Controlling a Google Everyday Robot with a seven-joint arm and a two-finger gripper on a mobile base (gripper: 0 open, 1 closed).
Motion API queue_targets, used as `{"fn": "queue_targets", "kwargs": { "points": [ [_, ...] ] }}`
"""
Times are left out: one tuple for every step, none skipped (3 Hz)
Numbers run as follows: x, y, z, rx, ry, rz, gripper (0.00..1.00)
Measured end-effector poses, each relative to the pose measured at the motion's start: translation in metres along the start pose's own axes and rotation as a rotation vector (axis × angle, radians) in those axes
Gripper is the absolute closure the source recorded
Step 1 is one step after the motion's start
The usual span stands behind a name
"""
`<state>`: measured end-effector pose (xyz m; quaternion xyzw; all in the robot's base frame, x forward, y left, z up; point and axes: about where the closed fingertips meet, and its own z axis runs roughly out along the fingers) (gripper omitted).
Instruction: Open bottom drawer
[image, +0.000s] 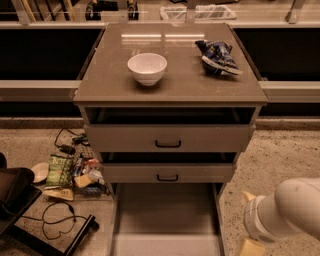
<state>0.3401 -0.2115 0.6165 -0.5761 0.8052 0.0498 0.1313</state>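
The bottom drawer (165, 215) of the grey-beige cabinet is pulled far out toward me. Its plain tray shows from above, and its front and handle are cut off by the lower edge of the view. My gripper (249, 222) is at the lower right, to the right of the drawer's side and apart from it. Its two yellowish fingertips (248, 196) stand spread, holding nothing. The white arm (295, 210) runs off to the right.
The top drawer (168, 138) and middle drawer (167, 173) are each open a crack. A white bowl (147, 68) and a blue chip bag (218, 56) sit on the cabinet top. Snack packets (65, 172), cables and a black stand (20, 200) lie on the floor at left.
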Motion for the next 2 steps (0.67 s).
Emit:
{"fn": "queue_targets", "kwargs": {
  "points": [
    [-0.017,-0.028,-0.062,0.140,0.023,0.001,0.00],
    [-0.021,-0.033,-0.075,0.167,0.029,-0.002,0.00]
  ]
}}
